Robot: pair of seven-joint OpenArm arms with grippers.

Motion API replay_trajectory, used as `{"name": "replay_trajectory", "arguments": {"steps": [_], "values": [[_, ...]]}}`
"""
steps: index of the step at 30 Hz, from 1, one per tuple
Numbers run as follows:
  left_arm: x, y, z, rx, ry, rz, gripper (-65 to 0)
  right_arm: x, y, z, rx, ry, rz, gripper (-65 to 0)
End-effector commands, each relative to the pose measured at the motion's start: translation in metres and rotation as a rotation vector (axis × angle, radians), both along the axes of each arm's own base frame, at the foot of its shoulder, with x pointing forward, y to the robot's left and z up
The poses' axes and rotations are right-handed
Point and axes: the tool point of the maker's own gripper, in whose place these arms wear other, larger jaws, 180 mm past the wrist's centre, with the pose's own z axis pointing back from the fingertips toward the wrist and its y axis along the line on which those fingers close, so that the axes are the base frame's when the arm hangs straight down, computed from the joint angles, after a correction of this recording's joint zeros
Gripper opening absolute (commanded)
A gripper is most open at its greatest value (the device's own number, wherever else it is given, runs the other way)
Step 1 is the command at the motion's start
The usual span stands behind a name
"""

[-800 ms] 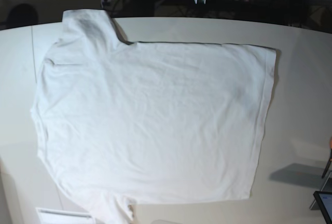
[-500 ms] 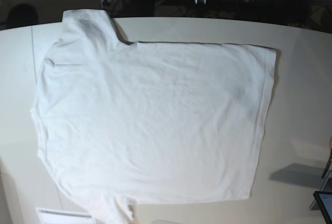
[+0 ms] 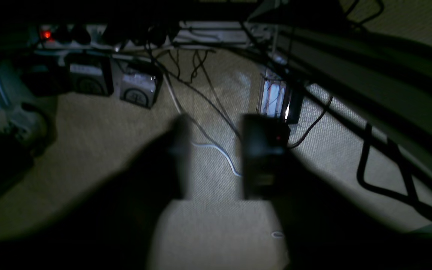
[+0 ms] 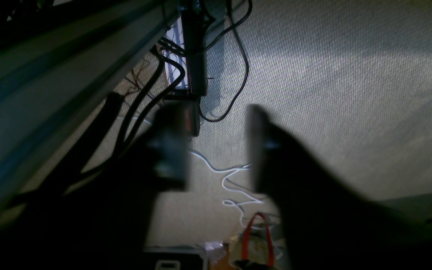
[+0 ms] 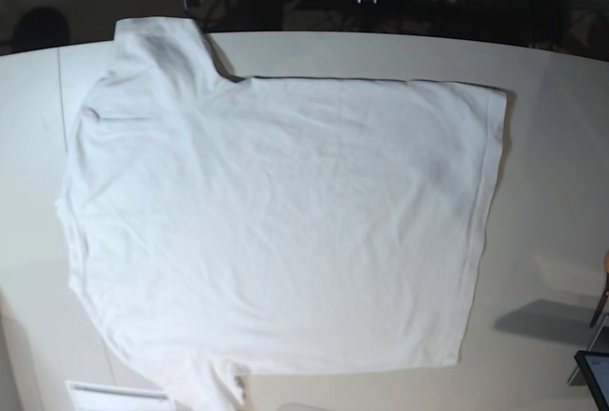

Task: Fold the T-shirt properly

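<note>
The shirt point(image 5: 276, 221) lies flat on the table point(image 5: 557, 126), sleeves at left, hem at right, unfolded. Both grippers hang just off the table edge, jaws apart, empty. Best start: pinch both corners of one long edge evenly.

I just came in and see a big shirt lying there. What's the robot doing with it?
Nothing is touching it yet. The large plain white cotton T-shirt lies spread flat and unfolded on the pale table. Both arms are pulled back off the table, their cameras looking at carpet and cables. The left gripper and right gripper both hold nothing.
</note>
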Motion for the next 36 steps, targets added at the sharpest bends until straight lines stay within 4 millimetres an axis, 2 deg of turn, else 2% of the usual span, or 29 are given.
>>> {"name": "replay_trajectory", "arguments": {"steps": [1,2,3,5,9,11,15,17,20,23,27,32,36], "values": [[-0.001,0.000,0.000,0.002,-0.002,-0.005,-65.0,0.001,0.003,0.000,0.008,-0.007,-0.004,-58.6],[-0.001,0.001,0.000,0.004,-0.002,-0.006,-65.0,0.000,0.003,0.000,0.008,-0.005,-0.004,-65.0],[-0.003,0.000,0.000,0.003,0.001,-0.010,-65.0,0.000,0.003,0.000,0.008,-0.005,-0.004,-65.0],[-0.009,0.001,0.001,0.004,0.009,-0.015,-65.0,0.000,0.002,0.000,0.006,-0.007,-0.004,-60.8],[-0.013,0.004,0.004,0.012,-0.009,-0.026,-65.0,-0.003,0.001,0.000,0.004,-0.004,-0.004,-64.9],[-0.013,0.013,0.010,0.030,-0.045,-0.032,-65.0,-0.018,-0.001,0.002,0.002,0.011,-0.004,-65.0],[-0.011,0.045,0.032,0.090,-0.141,-0.058,-65.0,-0.040,-0.006,0.011,-0.010,-0.027,-0.008,-65.0],[-0.006,0.062,0.046,0.119,-0.219,-0.083,-65.0,-0.047,-0.010,0.021,-0.020,-0.068,-0.010,-65.0],[-0.008,0.080,0.062,0.149,-0.309,-0.123,-65.0,-0.046,-0.015,0.043,-0.032,-0.152,-0.011,-65.0],[-0.012,0.092,0.076,0.164,-0.390,-0.158,-65.0,-0.035,-0.020,0.068,-0.045,-0.245,-0.012,-65.0],[-0.012,0.094,0.102,0.161,-0.555,-0.201,-65.0,-0.019,-0.026,0.104,-0.059,-0.349,-0.012,-65.0],[-0.009,0.090,0.140,0.149,-0.776,-0.240,-65.0,-0.014,-0.028,0.139,-0.069,-0.424,-0.015,-65.0],[-0.008,0.091,0.178,0.135,-0.961,-0.291,-65.0,-0.013,-0.048,0.167,-0.125,-0.468,-0.049,-65.0]]}}
